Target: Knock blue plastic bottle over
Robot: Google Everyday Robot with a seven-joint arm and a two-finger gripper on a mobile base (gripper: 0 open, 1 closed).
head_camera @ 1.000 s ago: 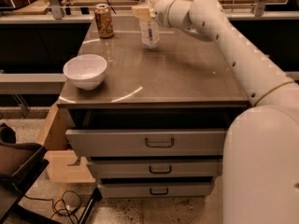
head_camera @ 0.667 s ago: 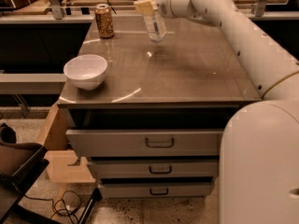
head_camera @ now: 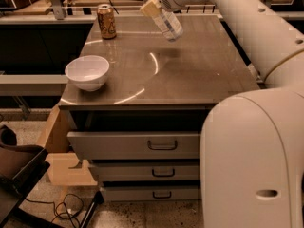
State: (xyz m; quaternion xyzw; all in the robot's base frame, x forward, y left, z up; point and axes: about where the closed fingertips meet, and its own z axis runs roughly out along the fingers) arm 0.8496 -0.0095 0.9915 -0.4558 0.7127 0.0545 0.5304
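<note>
The white end effector, cut off by the top edge, covers the neck of the slim clear blue plastic bottle, and grips it. The grey-brown table also carries a round white bowl and a brown-gold drinks can. Upright a second ago, the bottle now leans steeply over the table's far side.
</note>
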